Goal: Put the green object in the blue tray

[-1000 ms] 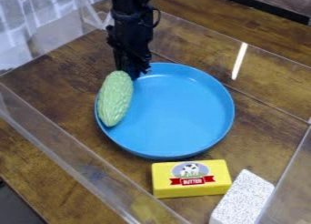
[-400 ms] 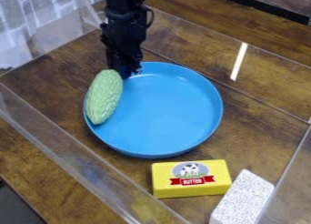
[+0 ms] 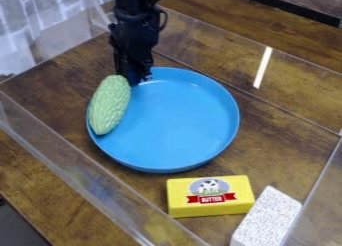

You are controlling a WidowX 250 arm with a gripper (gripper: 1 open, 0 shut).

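**Green object perched on the rim, tray at risk of sliding**

You have the gripper pointing straight down at the far left edge of the blue tray, its fingers closed together with nothing between them. Whether the tips touch the rim or the inner wall is hard to tell from this angle; they sit right at it.

The green object is not properly in yet. It lies tilted along the tray's left rim, part resting on the edge and part hanging over the wooden table. It is just beside the closed fingers, below them in the picture.

Watch for these from here:

- If you push sideways with the closed fingers, the light plastic tray will likely travel with them, carrying the object along instead of tipping it inside.
- The bumpy oval looks ready to roll. A nudge from the wrong side could drop it outward onto the table.
- Any further slide toward the left brings the tray nearer the clear wall at the table's edge.
- The butter box and the white sponge sit near the front, well apart from the action, and look safe.
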